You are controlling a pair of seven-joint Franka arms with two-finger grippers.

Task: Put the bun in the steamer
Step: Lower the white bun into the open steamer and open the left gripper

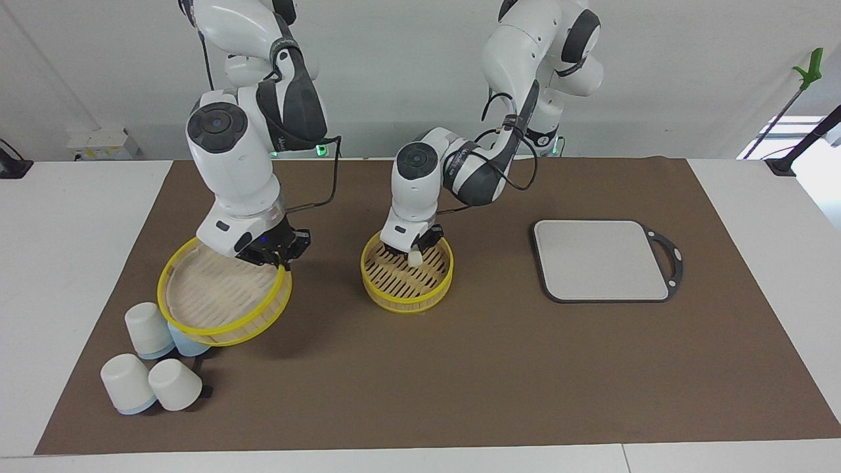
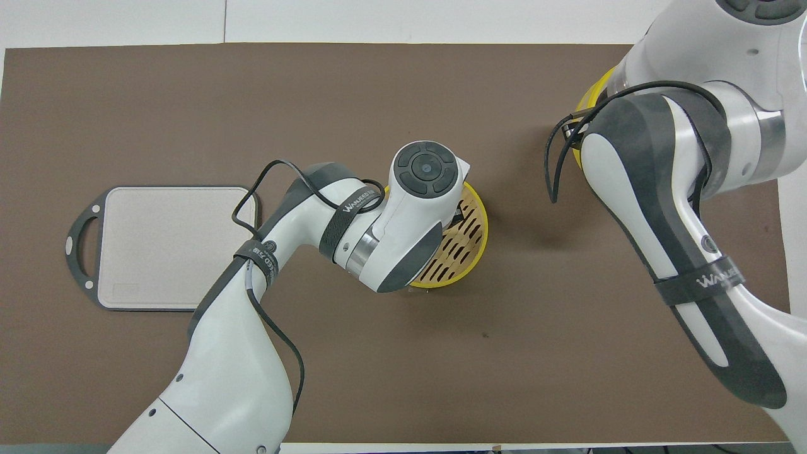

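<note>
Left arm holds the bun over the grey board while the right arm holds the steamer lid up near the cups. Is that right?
Not quite. In the facing view the left gripper holds the bun over the open steamer, not over the grey board. The rest stands: the right gripper holds the steamer lid up near the cups.

From overhead I lose the bun and much of the steamer (image 2: 473,234) under my left arm. My right arm covers the lid (image 2: 589,101) except a yellow sliver. Facing, the lid (image 1: 223,302) overlaps one cup (image 1: 187,343).
</note>
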